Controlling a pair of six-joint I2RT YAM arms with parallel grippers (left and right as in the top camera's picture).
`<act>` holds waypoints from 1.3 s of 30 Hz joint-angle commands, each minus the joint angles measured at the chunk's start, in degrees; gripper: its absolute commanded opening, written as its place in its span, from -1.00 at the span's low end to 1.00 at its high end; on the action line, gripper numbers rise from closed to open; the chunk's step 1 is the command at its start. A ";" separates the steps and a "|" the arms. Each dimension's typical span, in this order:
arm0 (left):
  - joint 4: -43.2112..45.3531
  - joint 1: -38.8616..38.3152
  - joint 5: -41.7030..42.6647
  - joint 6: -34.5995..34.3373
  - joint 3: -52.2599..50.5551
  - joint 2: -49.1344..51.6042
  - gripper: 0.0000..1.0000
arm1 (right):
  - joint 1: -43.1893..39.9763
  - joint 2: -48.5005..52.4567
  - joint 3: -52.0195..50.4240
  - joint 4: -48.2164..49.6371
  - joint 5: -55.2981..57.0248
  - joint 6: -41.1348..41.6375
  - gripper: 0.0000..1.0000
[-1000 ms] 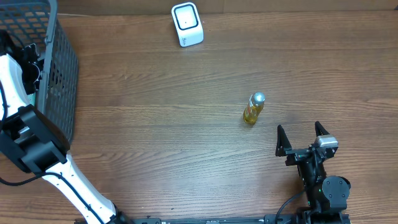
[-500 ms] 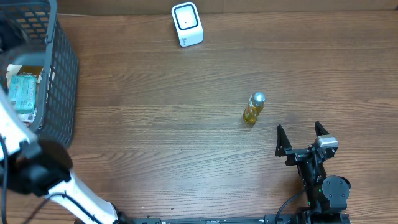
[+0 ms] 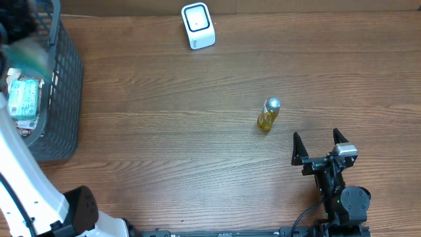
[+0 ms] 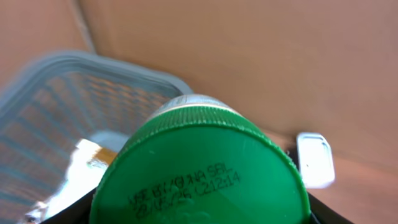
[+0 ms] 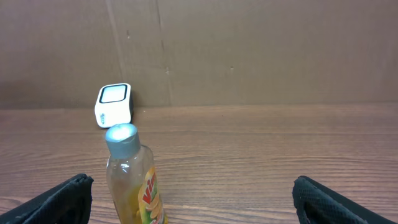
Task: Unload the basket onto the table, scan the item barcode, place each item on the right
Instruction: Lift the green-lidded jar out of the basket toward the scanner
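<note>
A green screw cap with a printed date code [image 4: 199,174] fills the left wrist view. It tops a container that sits between the jaws of my left gripper [image 4: 199,214], which is shut on it. In the overhead view that gripper and the item are a greenish blur [image 3: 29,54] above the basket. The white barcode scanner [image 3: 198,26] stands at the table's far edge, and also shows as the scanner [image 4: 316,158] beyond the cap. My right gripper [image 3: 320,146] rests open near the front right, nothing between its fingers.
A dark mesh basket [image 3: 66,79] at the far left holds a pale green packet [image 3: 23,99]. A small yellow bottle with a silver cap [image 3: 268,115] stands just ahead and left of the right gripper, seen as the bottle [image 5: 134,180]. A cardboard wall backs the table.
The left arm has swung up and out of the basket with the green-capped container, and is blurred by motion. The right arm and the yellow bottle have not moved.
</note>
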 commanded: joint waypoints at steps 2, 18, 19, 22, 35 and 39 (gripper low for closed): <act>-5.44 -8.26 0.20 -0.74 0.57 -1.29 0.05 | -0.26 -0.42 -0.59 0.17 0.26 0.11 1.00; -21.53 -39.65 -3.19 -1.66 0.52 14.56 0.05 | -0.26 -0.42 -0.59 0.17 0.26 0.11 1.00; -21.51 -41.31 -4.00 -2.99 0.52 16.00 0.07 | -0.26 -0.42 -0.59 0.17 0.26 0.11 1.00; -20.79 -45.27 -5.22 -5.16 0.52 19.61 0.08 | -0.26 -0.42 -0.59 0.17 0.26 0.11 1.00; -18.60 -56.65 -11.50 -20.35 0.52 34.27 0.12 | -0.26 -0.42 -0.59 0.17 0.26 0.11 1.00; -16.28 -57.81 -14.62 -23.34 0.52 35.98 0.16 | -0.26 -0.42 -0.59 0.17 0.26 0.11 1.00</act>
